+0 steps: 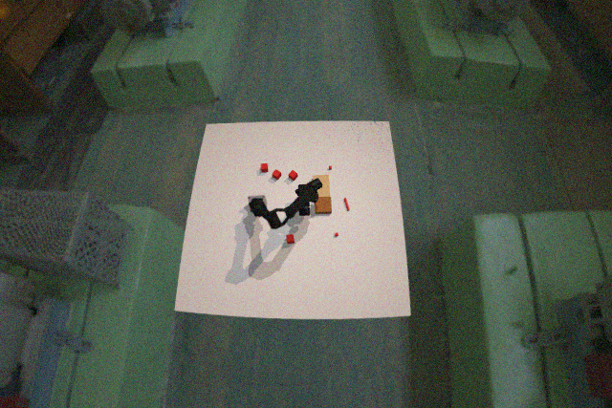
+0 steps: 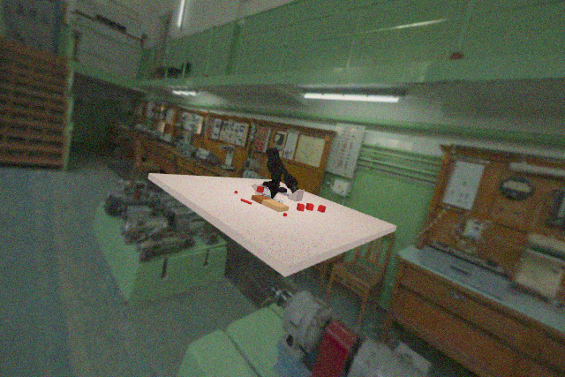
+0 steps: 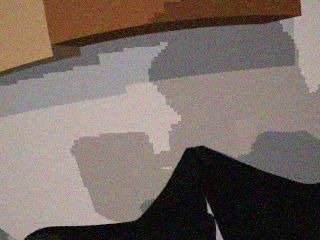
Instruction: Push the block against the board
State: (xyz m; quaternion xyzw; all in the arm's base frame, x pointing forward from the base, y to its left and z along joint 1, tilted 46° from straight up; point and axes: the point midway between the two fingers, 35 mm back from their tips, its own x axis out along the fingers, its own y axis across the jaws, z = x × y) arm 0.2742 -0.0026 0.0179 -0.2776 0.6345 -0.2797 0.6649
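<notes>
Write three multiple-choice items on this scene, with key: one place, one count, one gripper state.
1. Where is the square block?
A) at an end of the board
B) on top of the board
C) hanging over the edge of the table

2. How many red cubes sit in the group of larger ones beyond the arm in the top view?
A) one
B) five
C) three

3. How is the tool?
A) wide open
B) shut, nothing gripped
C) shut on the board

Key:
1 A: the darker square meets the lighter board's short side.
2 C: three show in the top view and the exterior view.
3 B: the fingers meet in the wrist view, block and board outside them.
</notes>
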